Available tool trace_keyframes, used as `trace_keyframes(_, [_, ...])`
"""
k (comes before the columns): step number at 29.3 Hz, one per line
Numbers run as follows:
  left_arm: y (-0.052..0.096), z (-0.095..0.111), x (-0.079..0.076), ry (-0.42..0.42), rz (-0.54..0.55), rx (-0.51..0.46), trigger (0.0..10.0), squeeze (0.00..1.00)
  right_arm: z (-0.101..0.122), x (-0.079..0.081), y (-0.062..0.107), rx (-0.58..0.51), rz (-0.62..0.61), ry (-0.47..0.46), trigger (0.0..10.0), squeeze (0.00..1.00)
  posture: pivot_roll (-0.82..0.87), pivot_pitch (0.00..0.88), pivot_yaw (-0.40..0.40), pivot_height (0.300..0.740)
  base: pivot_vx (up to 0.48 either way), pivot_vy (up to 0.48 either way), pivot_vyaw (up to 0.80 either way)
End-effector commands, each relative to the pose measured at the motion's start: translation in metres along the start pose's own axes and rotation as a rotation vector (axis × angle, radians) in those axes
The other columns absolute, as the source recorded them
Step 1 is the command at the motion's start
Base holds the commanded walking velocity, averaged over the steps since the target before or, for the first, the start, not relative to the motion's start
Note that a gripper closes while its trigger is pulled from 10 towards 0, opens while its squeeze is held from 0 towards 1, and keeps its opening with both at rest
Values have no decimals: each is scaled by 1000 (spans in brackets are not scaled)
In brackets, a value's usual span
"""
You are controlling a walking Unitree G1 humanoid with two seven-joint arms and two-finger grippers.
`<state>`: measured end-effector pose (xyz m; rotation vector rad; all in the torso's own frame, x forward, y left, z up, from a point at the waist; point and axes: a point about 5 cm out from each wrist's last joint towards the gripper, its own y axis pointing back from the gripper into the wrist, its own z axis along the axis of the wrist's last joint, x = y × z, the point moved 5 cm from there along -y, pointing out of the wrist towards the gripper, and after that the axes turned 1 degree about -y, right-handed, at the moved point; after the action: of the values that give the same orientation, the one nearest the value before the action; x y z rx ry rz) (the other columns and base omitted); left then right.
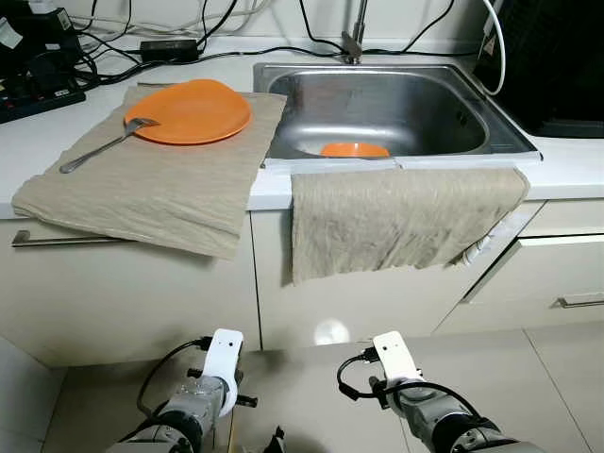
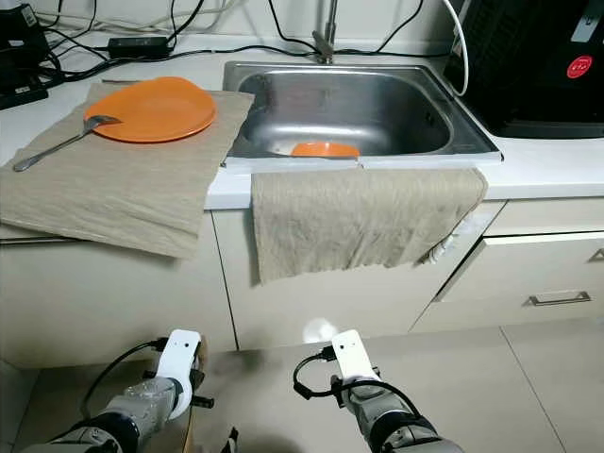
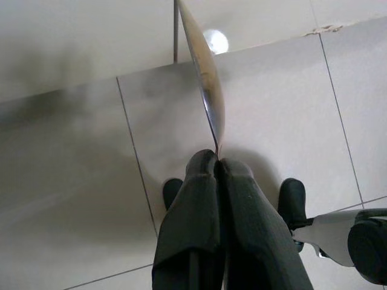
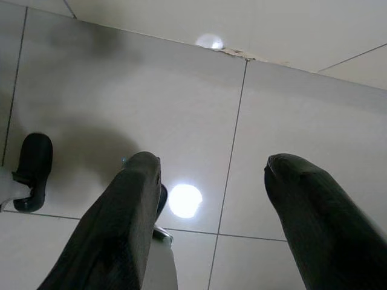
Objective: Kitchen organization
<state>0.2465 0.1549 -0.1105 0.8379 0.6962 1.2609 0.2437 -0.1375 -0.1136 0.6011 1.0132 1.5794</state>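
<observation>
Inside sink (image 1: 472, 132), orange bowl (image 1: 354, 149).

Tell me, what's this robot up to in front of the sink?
The robot faces a kitchen counter with both arms held low over the floor. Its left gripper is shut on a thin metal utensil; the right gripper is open and empty. On the counter, a fork rests against an orange plate on a cloth. Another orange dish sits in the sink.
</observation>
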Motion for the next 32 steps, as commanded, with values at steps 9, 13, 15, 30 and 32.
trace_keyframes(9, [0,-7,-3,-13,-12,21,10000,0,-1,-3,0,12,-7,6,10000,0,95,0,-40,740,0,0,0])
trace_keyframes(13, [0,-7,-2,-14,-12,21,10000,0,-1,-3,0,12,-6,5,10000,0,95,0,-40,740,0,0,0])
trace_keyframes(15, [0,-6,-2,-16,-13,20,10000,0,-1,-3,0,12,-6,3,10000,0,95,0,-38,740,0,0,0])
trace_keyframes(30, [0,-6,-2,-17,-13,16,10000,0,0,-2,0,11,-8,-7,10000,0,95,0,-36,740,0,0,0])
trace_keyframes(32, [0,-6,-2,-16,-13,16,10000,0,0,-2,0,11,-8,-7,10000,0,95,0,-36,740,0,0,0])
